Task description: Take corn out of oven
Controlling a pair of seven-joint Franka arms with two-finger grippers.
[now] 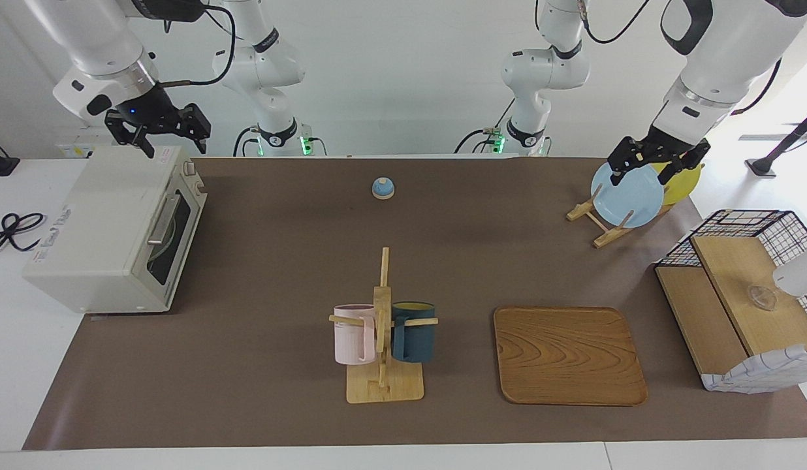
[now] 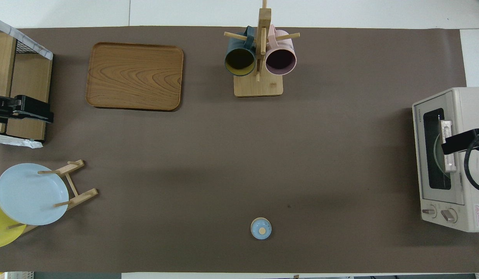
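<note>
A: Where is the corn?
B: Not visible; the oven (image 1: 110,228), at the right arm's end of the worktop (image 1: 279,261), has its door shut.
A: The claws?
B: The right claw (image 1: 157,132) hangs spread above the oven; the left claw (image 1: 657,161), also spread, waits over the plate rack (image 1: 599,225).
A: Handling?
B: Probably light, stiff, ridged; pinch it mid-cob, after pulling the bar handle (image 1: 162,219).

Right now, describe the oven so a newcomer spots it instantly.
Start at the brown table mat and go to the right arm's end. The oven sits at the mat's edge there, under the raised right tool. It is the only cream-white box, with a closed dark glass door, silver bar handle and two knobs.
</note>
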